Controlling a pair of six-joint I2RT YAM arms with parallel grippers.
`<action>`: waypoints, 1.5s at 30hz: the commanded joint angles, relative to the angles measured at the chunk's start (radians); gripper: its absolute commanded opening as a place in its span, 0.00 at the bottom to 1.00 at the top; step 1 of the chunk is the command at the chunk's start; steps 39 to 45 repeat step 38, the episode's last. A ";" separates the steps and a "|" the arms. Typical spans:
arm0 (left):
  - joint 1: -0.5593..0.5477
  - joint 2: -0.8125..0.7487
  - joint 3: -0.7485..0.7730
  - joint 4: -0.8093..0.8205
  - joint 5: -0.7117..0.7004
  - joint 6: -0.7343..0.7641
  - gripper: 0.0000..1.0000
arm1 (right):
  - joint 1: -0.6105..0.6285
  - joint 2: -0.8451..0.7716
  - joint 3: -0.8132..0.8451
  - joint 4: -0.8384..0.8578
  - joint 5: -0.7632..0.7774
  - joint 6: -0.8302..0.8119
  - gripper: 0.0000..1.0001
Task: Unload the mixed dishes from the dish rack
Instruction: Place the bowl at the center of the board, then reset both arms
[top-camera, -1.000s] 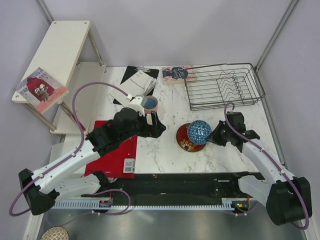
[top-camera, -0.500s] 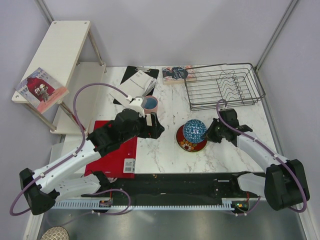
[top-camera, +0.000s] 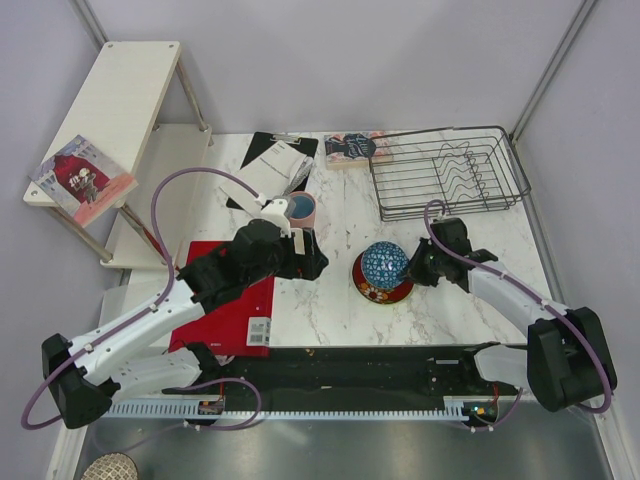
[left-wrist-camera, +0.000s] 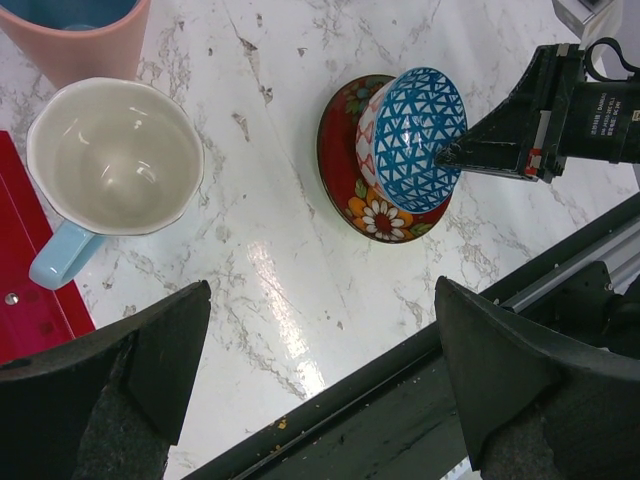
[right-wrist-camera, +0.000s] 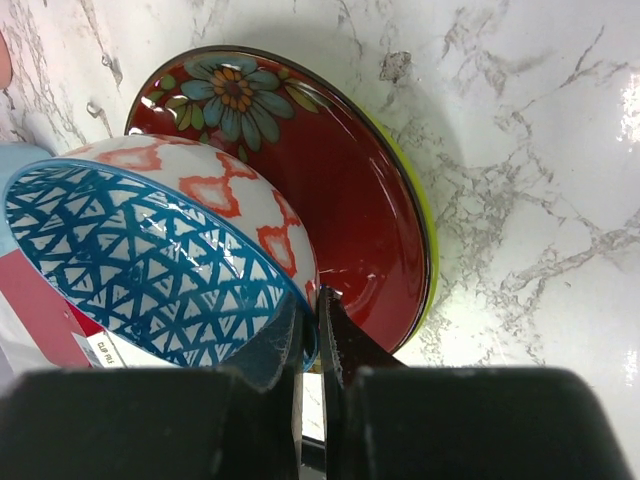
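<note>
My right gripper (top-camera: 413, 268) is shut on the rim of the small blue-patterned bowl (top-camera: 384, 264), holding it tilted on its side over the dark red floral plate (top-camera: 379, 290). In the right wrist view the jaws (right-wrist-camera: 312, 305) pinch the bowl's rim (right-wrist-camera: 150, 255) just above the red plate (right-wrist-camera: 345, 190), which lies on the lime-green plate (right-wrist-camera: 428, 255). My left gripper (top-camera: 303, 257) is open and empty above the light blue handled mug (left-wrist-camera: 112, 160). The pink cup (top-camera: 301, 207), blue inside, stands beside the mug. The black wire dish rack (top-camera: 448, 170) holds nothing.
A flat red board (top-camera: 238, 308) lies under my left arm. A pale wooden shelf unit (top-camera: 112, 100) with a book (top-camera: 82, 180) stands at the left. A clipboard with papers (top-camera: 272, 160) and a book (top-camera: 352, 148) lie at the back. A black rail (top-camera: 380, 365) runs along the near edge.
My right gripper has carried the bowl left and lower, still over the red plate. My left arm has shifted slightly.
</note>
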 joint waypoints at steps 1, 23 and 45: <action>-0.005 -0.002 -0.014 0.019 -0.019 0.010 0.99 | 0.011 0.004 -0.007 0.060 -0.005 -0.006 0.00; -0.006 0.004 -0.017 0.017 -0.019 0.001 0.99 | 0.017 -0.197 0.088 -0.115 0.035 -0.034 0.59; -0.005 0.053 0.018 -0.003 -0.046 -0.036 0.99 | 0.024 -0.452 0.171 -0.092 0.155 -0.145 0.80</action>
